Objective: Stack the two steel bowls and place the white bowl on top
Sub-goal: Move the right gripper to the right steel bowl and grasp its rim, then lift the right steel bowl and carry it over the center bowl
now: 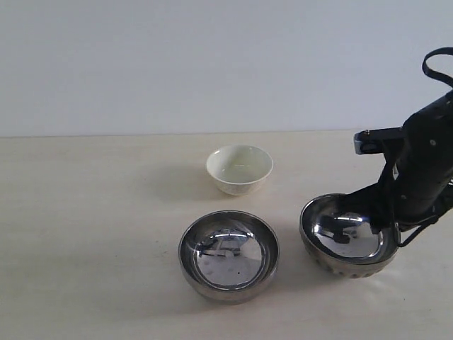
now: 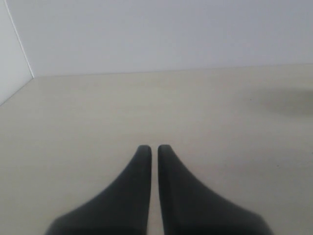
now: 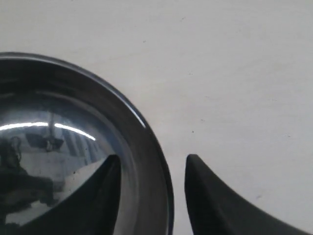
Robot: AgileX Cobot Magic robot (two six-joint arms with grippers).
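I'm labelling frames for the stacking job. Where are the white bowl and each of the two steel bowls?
white bowl (image 1: 239,167), exterior view, inner bottom.
ribbed steel bowl (image 1: 341,239), exterior view, inside surface.
plain steel bowl (image 1: 228,258), exterior view, inner bottom.

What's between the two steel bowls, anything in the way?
Nothing: the exterior view shows only bare table between the left steel bowl and the ribbed steel bowl; the white bowl sits farther back.
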